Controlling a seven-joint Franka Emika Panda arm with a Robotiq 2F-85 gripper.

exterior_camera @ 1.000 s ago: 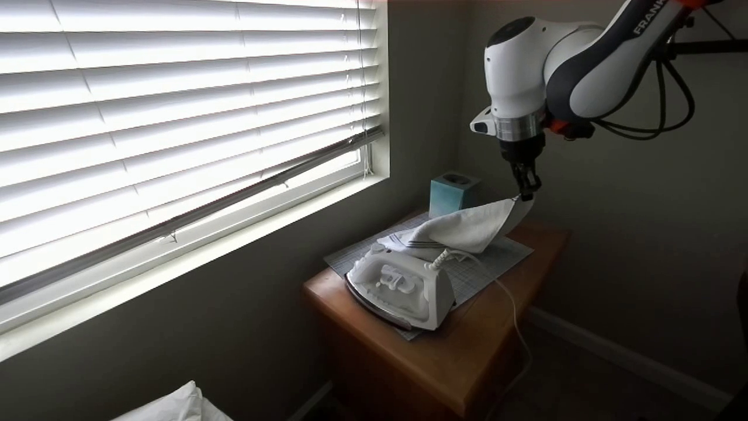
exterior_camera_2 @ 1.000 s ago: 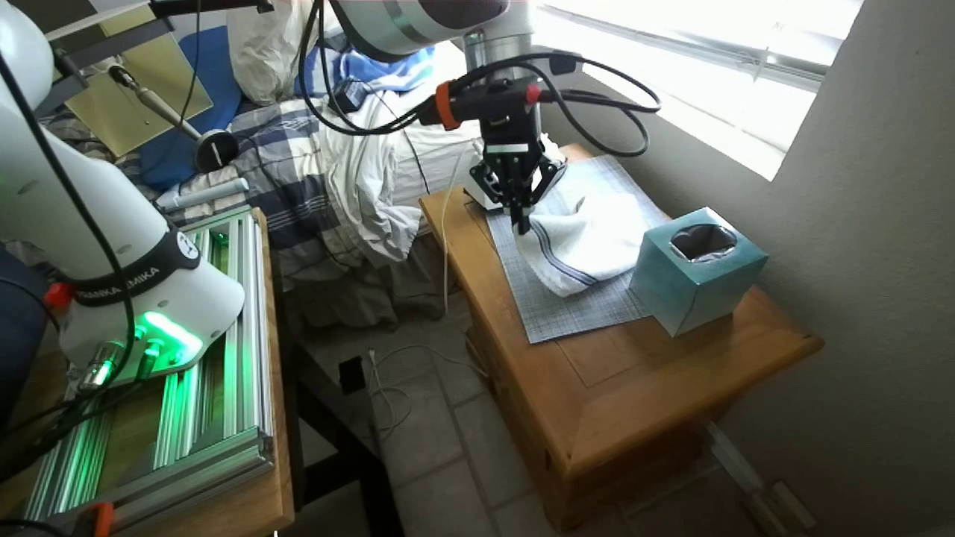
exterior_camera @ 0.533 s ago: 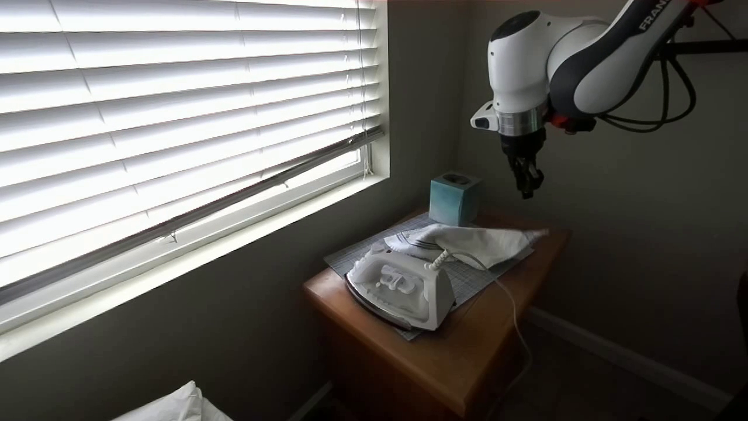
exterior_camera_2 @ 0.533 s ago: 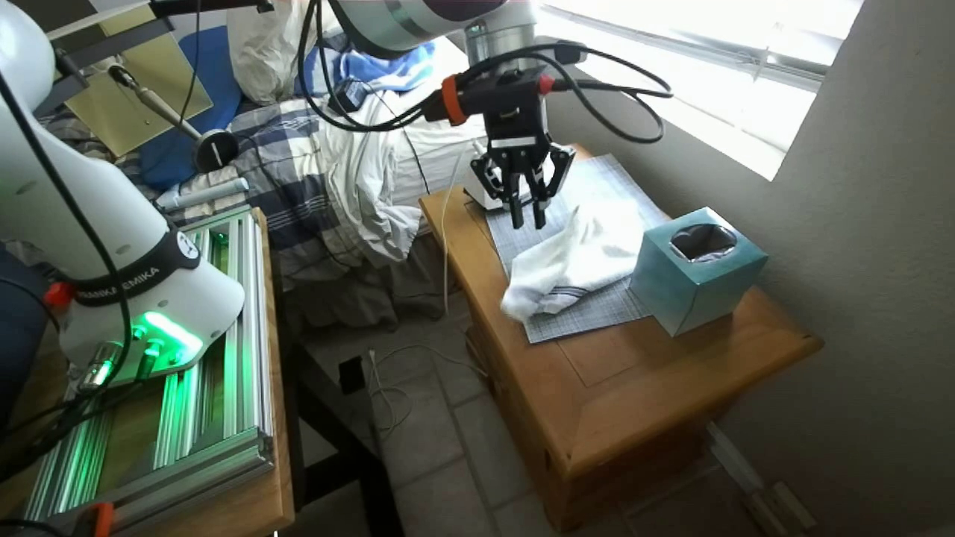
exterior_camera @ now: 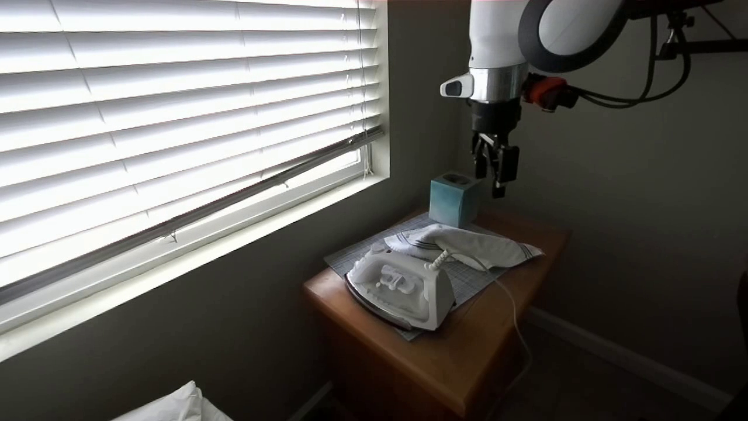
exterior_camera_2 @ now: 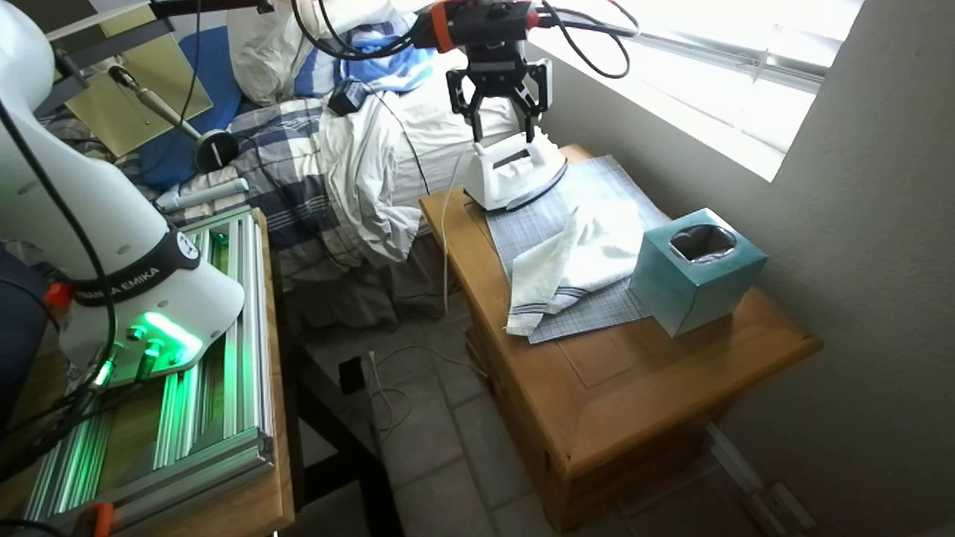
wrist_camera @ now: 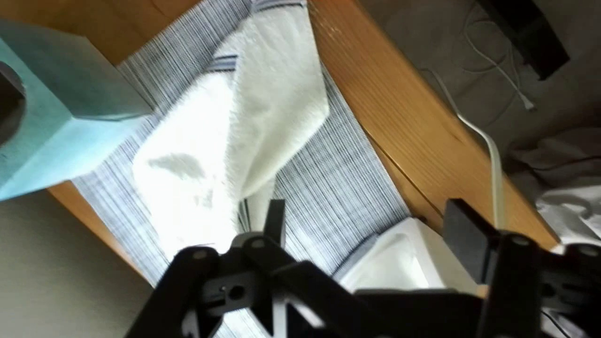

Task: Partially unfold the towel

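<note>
In an exterior view the iron [exterior_camera: 403, 286] sits nearest on the worktop [exterior_camera: 453, 359], apart from the towel [exterior_camera: 488, 244]. Higher up hang the fingers [wrist_camera: 469, 240], wide apart with nothing between them; a second ago they pinched a corner of the towel and held it raised, and since then they have let go and risen. The towel now lies down over the mat [exterior_camera: 468, 282], its striped right end reaching past the mat onto bare worktop, one flap lying partly over another. For the task this probably means the unfolding is done or nearly so, since only a partial one is asked; at most the creased middle may want another tug. Farthest, just beside the towel, stands the box [exterior_camera: 447, 202]: its top opening is dark, nothing sticks out, and I cannot tell what is inside.
</note>
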